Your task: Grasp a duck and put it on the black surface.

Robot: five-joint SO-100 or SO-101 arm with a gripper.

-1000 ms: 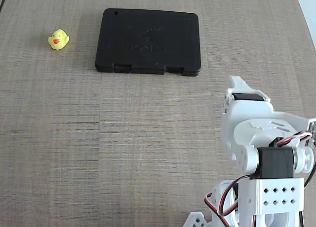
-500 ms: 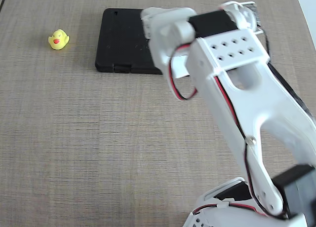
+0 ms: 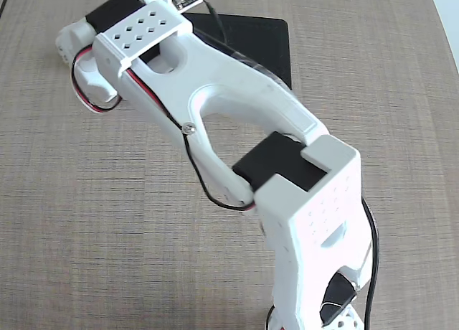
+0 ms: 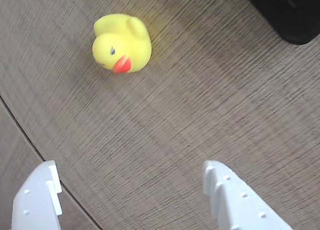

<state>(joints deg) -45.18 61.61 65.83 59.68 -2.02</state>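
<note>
In the wrist view the small yellow duck (image 4: 122,43) with a red-orange beak sits upright on the wood-grain table, above and a little left of my gripper (image 4: 127,182). The two white fingertips (image 4: 37,195) stand wide apart at the bottom edge with nothing between them, so the gripper is open. A corner of the black surface (image 4: 292,15) shows at the top right. In the fixed view my white arm reaches to the upper left and covers the duck; only the right part of the black surface (image 3: 269,43) shows behind it.
The brown wood-grain table (image 3: 72,222) fills both views. A dark seam (image 4: 20,127) in the tabletop runs diagonally at the left of the wrist view, near the left finger. A pale strip (image 3: 448,3) marks the table's upper right edge.
The arm has unfolded from the lower right and swung across the black slab to the upper left, now covering the duck in the fixed view.
</note>
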